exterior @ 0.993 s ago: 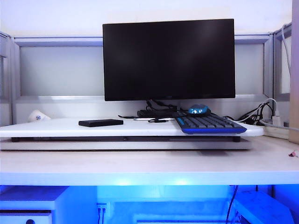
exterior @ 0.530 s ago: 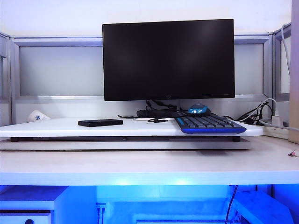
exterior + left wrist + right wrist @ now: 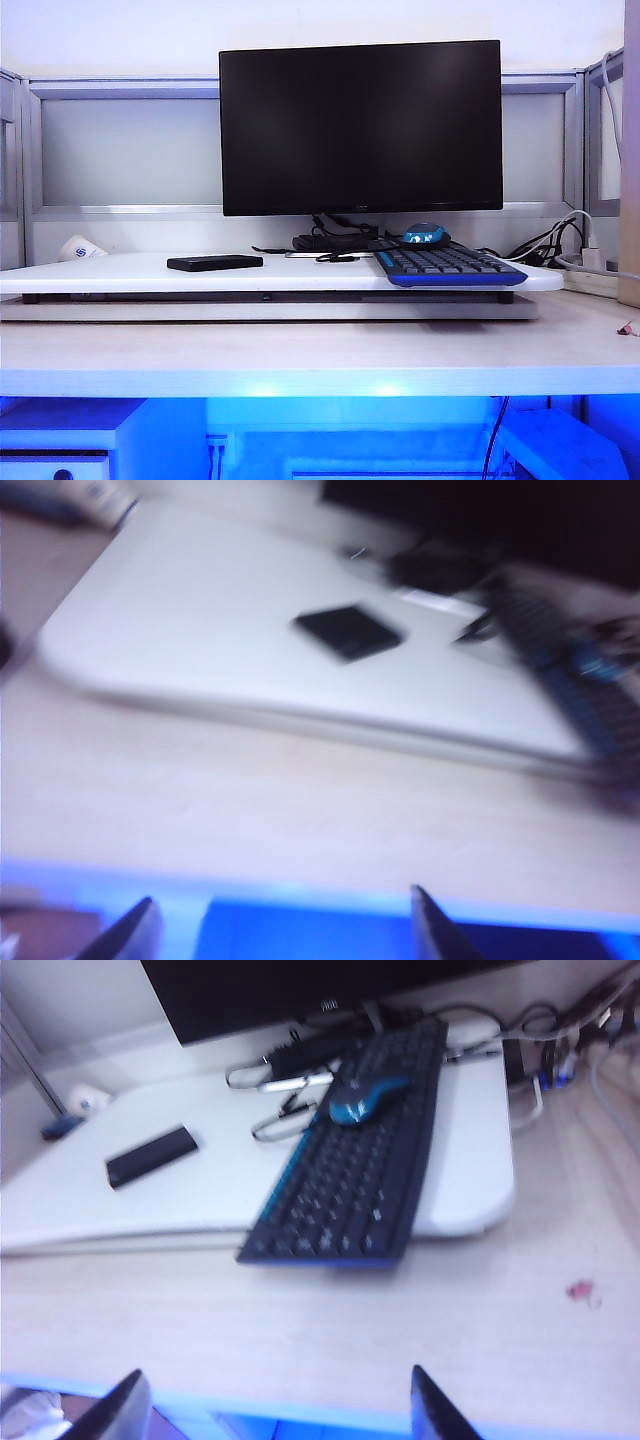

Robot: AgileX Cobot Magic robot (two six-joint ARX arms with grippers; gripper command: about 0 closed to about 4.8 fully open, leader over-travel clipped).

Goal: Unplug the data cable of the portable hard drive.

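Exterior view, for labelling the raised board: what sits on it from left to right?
Hard drive → mouse → keyboard. No gripper shows in this view.

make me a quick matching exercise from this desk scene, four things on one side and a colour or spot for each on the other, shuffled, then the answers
Things:
1. hard drive
2. keyboard
3. mouse
4. monitor

Descriptions:
A. blue and black, behind the keyboard
B. dark screen, at the back
C. flat black box, left part of the white board
D. black with blue edge, right part of the board

Pairs: 1-C, 2-D, 3-A, 4-B
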